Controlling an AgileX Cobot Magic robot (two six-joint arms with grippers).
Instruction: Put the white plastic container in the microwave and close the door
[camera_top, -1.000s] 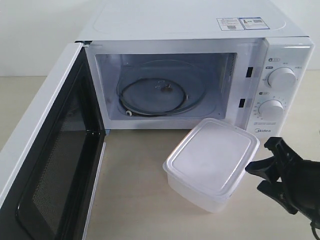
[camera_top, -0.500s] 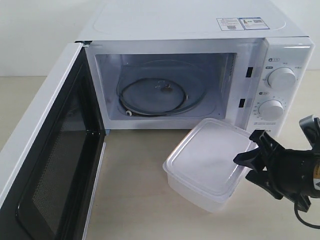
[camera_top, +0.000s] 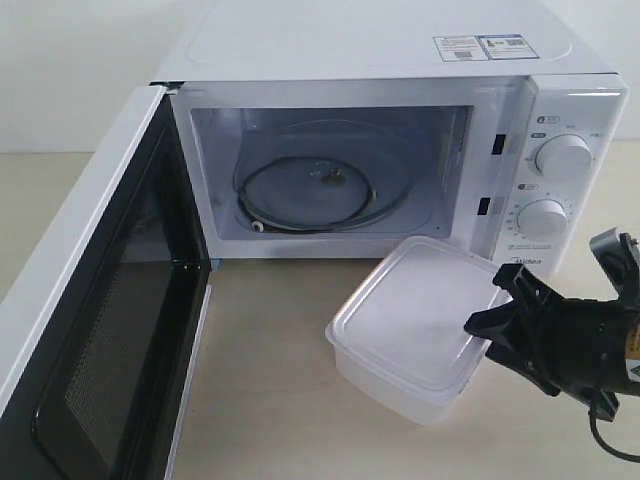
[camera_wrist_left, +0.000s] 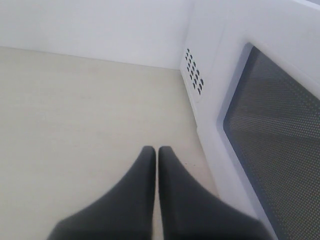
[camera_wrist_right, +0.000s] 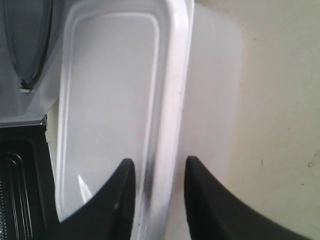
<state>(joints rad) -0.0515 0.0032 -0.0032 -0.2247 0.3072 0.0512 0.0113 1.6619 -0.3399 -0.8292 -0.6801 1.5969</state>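
Observation:
The white plastic container (camera_top: 415, 325) sits lidded on the table in front of the microwave (camera_top: 400, 50), below its dials. The door (camera_top: 110, 330) is swung wide open at the left, black inner face showing. My right gripper (camera_top: 483, 300) is open at the container's right edge. In the right wrist view its jaws (camera_wrist_right: 160, 161) straddle the container's lid rim (camera_wrist_right: 172, 100), one finger over the lid and one beside the wall, with gaps on both sides. My left gripper (camera_wrist_left: 156, 149) is shut and empty above the table, beside the door's outer window (camera_wrist_left: 280, 130).
The glass turntable (camera_top: 310, 185) lies in the open cavity with nothing on it. Two round dials (camera_top: 563, 157) sit on the right panel. Bare beige table (camera_top: 270, 380) runs between the door and the container.
My right gripper has moved slightly left at the container's right edge, so its jaws now straddle the rim. The container and door have not moved.

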